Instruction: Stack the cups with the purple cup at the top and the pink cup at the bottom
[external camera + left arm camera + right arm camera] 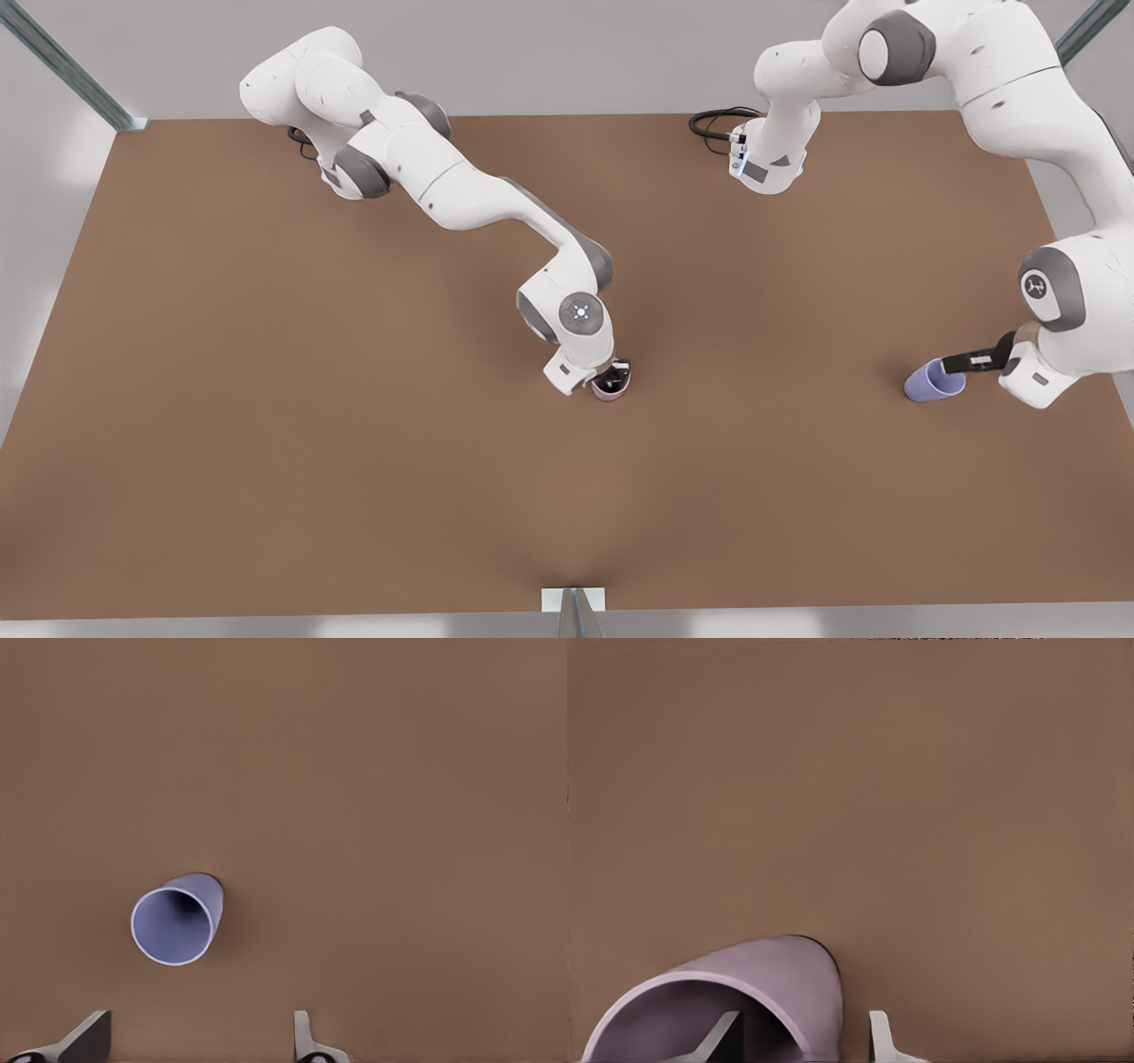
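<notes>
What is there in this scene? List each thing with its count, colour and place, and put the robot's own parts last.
table: one, brown, under everything.
pink cup: one, pale pink with a dark inside, near the table's middle.
purple cup: one, bluish-lavender, near the table's edge at the front view's right.
metal struts: three, grey, at two far corners and the near edge.
cables: two, black, by the arm bases.
arms: two, white and grey.
right gripper: one, at the pink cup; jaws apart, one inside the rim, one outside.
left gripper: one, beside the purple cup; jaws apart, cup not between them.
</notes>
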